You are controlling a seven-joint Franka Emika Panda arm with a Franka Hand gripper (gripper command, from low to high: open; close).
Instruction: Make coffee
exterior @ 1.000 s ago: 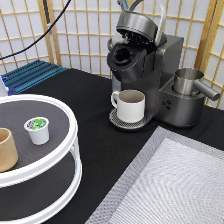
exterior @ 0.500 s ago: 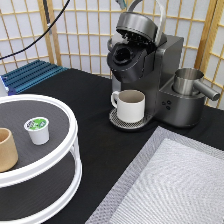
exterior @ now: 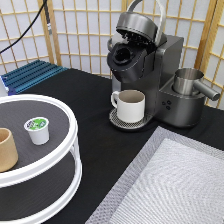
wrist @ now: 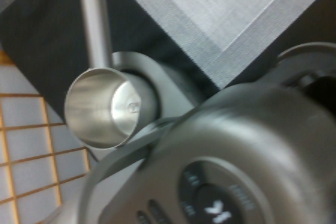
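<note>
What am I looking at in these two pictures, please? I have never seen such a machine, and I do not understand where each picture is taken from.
A robot arm is at work here, at a table; its job is to make coffee. The exterior view comes from a fixed camera looking down across the table. The gripper does not appear in it, so nothing can be said about what it holds. A coffee machine stands with its lid up. A cream mug sits under its spout, and a metal cup stands on its right side. On a round white stand lie the coffee pod and a tan cup. The wrist view comes from a camera on the arm's hand, close above the machine and metal cup.
</note>
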